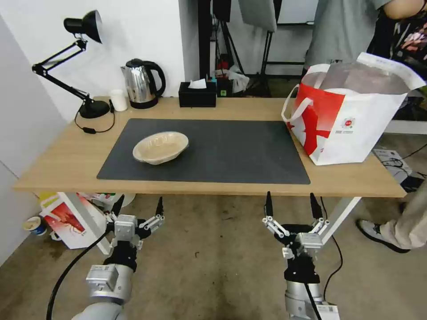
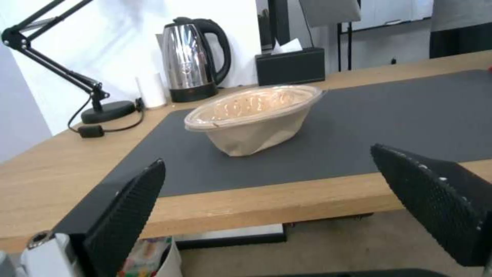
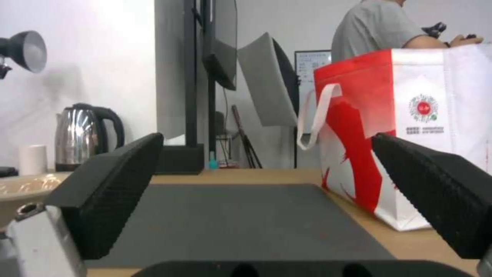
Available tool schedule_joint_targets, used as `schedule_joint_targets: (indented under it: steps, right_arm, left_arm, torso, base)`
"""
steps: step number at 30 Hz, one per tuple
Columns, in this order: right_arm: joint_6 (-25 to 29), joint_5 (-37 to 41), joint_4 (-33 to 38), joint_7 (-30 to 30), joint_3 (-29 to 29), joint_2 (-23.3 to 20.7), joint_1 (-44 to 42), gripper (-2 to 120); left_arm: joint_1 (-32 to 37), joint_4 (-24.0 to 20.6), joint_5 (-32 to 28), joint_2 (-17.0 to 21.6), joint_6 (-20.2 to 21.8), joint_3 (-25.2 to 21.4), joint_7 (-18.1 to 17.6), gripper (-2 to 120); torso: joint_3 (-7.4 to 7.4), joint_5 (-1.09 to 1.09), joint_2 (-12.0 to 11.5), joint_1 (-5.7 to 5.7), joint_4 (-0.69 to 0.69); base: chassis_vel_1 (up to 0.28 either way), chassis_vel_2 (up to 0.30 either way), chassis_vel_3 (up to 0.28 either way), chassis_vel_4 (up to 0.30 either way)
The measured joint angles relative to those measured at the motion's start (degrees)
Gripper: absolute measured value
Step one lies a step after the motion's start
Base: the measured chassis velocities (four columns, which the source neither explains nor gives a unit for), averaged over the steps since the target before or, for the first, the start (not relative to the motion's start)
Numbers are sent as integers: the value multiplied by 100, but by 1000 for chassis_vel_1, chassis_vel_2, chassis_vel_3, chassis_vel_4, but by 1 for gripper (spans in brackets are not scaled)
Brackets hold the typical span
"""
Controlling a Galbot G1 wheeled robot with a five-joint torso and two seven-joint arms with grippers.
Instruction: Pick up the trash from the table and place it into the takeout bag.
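Observation:
One piece of trash, a shallow beige oval bowl [image 1: 160,147] [image 2: 253,117] [image 3: 20,194], lies on the left part of the dark mat on the table [image 1: 62,164]. The white takeout bag [image 1: 351,113] [image 3: 410,130], red on its side and silvery inside, stands open at the table's right end. My left gripper [image 1: 138,206] [image 2: 266,181] hangs open just short of the table's front edge, facing the bowl. Farther right, short of the front edge, my right gripper [image 1: 290,204] [image 3: 266,177] is open and empty, higher than the tabletop.
At the back of the table stand a black desk lamp [image 1: 84,58], a small white cup [image 1: 118,100], a steel kettle [image 1: 141,83] and a black tissue box [image 1: 197,94]. A smaller red-and-white bag [image 1: 66,220] sits on the floor under the left end. A person stands behind the takeout bag.

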Motion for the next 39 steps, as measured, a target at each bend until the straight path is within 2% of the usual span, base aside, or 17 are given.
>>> schedule_joint_targets:
  steps: [13, 39]
  right_arm:
    - [221, -153, -143, 48, -80, 85, -133, 100]
    - [199, -159, -72, 21, -81, 87, -80, 100]
  left_arm:
    - [0, 0, 0, 0, 0, 0, 0, 100]
    - [0, 0, 0, 0, 0, 0, 0, 100]
  torso:
    - [0, 0, 0, 0, 0]
    - [0, 0, 0, 0, 0]
  base:
    - [0, 0, 0, 0]
    - [0, 0, 0, 0]
